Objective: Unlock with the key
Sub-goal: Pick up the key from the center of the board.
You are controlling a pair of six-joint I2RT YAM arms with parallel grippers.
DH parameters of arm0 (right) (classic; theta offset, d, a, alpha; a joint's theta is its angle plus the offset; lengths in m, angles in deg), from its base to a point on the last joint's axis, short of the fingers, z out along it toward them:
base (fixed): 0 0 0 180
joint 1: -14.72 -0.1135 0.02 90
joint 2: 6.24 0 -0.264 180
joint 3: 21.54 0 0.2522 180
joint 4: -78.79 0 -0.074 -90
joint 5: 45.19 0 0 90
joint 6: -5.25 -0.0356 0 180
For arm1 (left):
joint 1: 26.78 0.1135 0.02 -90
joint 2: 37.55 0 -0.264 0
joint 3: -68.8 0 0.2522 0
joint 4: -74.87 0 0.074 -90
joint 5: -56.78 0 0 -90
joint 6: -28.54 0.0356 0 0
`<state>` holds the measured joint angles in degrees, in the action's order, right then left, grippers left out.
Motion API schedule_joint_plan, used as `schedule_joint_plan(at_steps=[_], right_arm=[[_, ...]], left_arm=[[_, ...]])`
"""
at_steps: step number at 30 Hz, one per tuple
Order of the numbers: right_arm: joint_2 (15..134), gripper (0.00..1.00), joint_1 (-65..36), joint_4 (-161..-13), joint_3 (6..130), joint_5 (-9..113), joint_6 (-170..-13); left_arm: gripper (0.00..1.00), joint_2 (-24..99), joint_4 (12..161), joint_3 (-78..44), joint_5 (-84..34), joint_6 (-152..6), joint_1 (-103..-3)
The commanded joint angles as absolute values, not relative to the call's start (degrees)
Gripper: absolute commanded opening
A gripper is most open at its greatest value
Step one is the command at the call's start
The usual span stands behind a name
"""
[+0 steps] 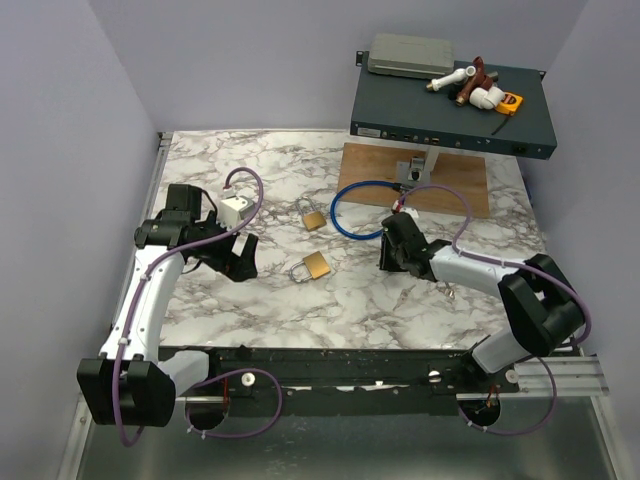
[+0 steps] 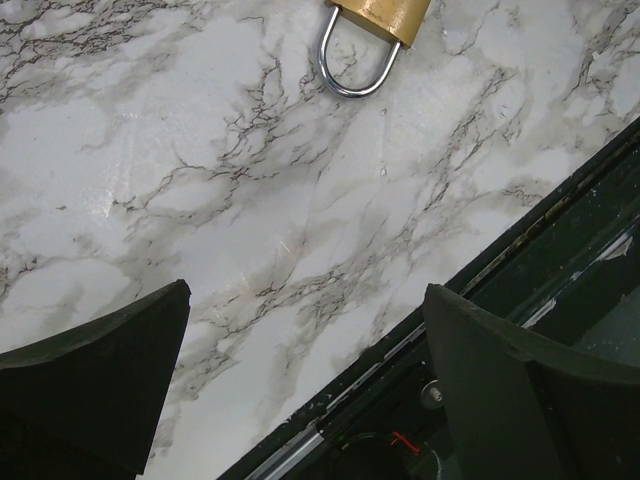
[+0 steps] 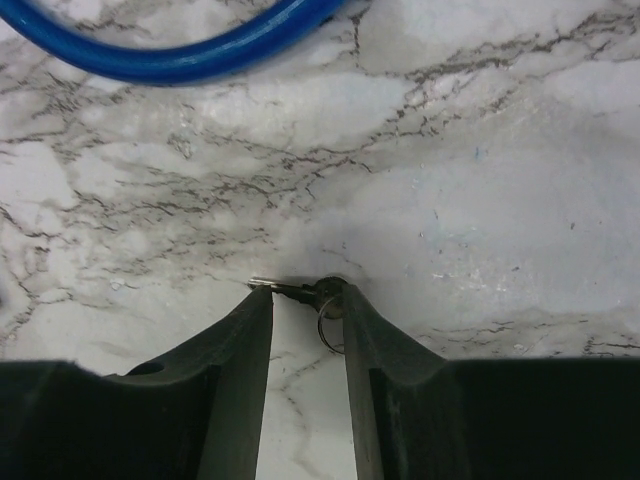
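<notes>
The small silvery key (image 3: pixel 292 291) with its ring lies flat on the marble, right across the tips of my right gripper (image 3: pixel 306 296). Its head touches the right finger and its blade tip pokes just past the left finger. The jaws stand a narrow gap apart. In the top view the right gripper (image 1: pixel 388 262) hides the key. A brass padlock (image 1: pixel 317 265) lies mid-table and a second brass padlock (image 1: pixel 313 217) lies behind it. My left gripper (image 1: pixel 238 262) is wide open and empty, left of the nearer padlock (image 2: pixel 376 18), which shows at the top of the left wrist view.
A blue cable loop (image 1: pixel 345 215) lies just behind the right gripper and shows in the right wrist view (image 3: pixel 200 55). A wooden board (image 1: pixel 450 185) and a dark equipment box (image 1: pixel 450 110) stand at the back right. The white block (image 1: pixel 235 210) on the left arm is its wrist camera. The table's front rail (image 2: pixel 520 260) is close.
</notes>
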<state>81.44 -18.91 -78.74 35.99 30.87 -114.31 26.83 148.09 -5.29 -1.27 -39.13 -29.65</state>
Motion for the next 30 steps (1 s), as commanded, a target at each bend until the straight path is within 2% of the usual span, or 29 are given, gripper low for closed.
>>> schedule_joint_plan(at_steps=[1,11,16,30], right_arm=[[81.3,0.36,-18.6,-80.6,32.5,33.4,-115.4],[77.7,0.27,-18.6,-79.5,30.4,37.6,-117.9],[75.4,0.18,-18.7,-78.6,29.5,39.1,-119.5],[78.2,0.1,-20.8,-79.9,27.5,39.9,-121.6]], left_arm=[[0.98,25.3,148.6,-4.6,-2.0,-37.9,-29.9],[0.98,24.4,148.7,-3.8,-2.2,-37.7,-29.9],[0.98,24.1,148.8,-3.8,-2.8,-37.4,-30.0],[0.99,23.6,149.1,-3.7,-2.9,-37.2,-29.9]])
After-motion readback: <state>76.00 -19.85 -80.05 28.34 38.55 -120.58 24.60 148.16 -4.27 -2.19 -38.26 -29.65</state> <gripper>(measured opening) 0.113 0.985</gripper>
